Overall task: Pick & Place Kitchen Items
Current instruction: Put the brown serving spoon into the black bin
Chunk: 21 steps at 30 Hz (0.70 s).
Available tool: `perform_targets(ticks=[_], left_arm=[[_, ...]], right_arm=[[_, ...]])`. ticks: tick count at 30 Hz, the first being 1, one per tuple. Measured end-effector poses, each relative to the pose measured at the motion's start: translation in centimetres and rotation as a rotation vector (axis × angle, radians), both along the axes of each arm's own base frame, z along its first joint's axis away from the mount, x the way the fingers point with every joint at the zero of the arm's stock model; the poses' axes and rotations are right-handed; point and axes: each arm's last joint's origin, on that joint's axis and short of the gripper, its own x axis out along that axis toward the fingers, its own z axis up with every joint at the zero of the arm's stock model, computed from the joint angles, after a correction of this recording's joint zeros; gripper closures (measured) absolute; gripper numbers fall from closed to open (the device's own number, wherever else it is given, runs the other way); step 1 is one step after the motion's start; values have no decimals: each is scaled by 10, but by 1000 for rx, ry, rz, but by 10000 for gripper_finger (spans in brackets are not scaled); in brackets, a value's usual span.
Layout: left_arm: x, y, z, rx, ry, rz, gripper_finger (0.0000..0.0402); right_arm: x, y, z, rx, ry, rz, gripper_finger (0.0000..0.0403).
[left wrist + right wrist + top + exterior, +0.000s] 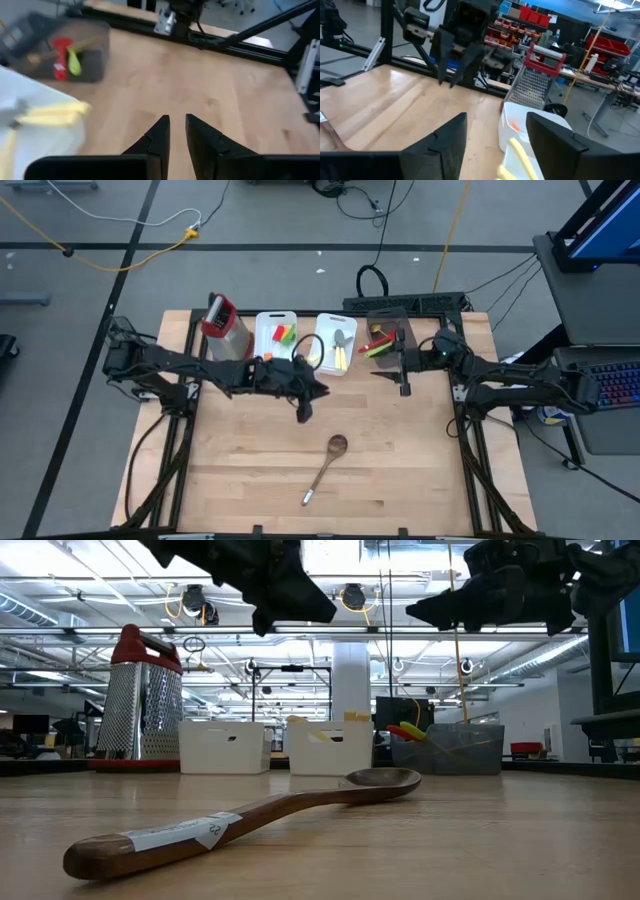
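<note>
Wooden spoon (250,815) lies nearest, brown, smooth, oval bowl, white label on the handle; one only, flat on the pale wood-plank table (400,470), well clear of the bins and both arms.

Box grater (222,328): one, perforated steel with red handle, upright left of the bins.

Three rectangular bins in a row at the table's far edge: white bin next to the grater (275,335) holds small red, orange, yellow and green pieces (285,334); middle white bin (336,342) holds a metal ladle (340,340) and pale yellow handles; dark grey bin (388,335) holds a red spoon (378,338) and a green spatula (376,350).

Left gripper (304,412) hangs between the middle white bin and the wooden spoon, fingers nearly together, nothing between them.

Right gripper (404,385) hangs just in front of the grey bin, fingers half open, holding nothing.
</note>
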Motion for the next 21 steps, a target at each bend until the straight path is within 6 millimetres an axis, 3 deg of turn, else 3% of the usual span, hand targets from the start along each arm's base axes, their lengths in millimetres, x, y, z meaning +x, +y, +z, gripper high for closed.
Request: perform_targets(ticks=[5,13,21], left_arm=[[0,-23,-11,-36,59,7,316],[13,-61,-56,-236,193,47,241],[15,-96,-102,-159,317,-4,216]], right_arm=[[1,4,0,-1,-1,19,186],[5,11,-2,5,12,62,185],[7,15,-3,5,16,84,182]])
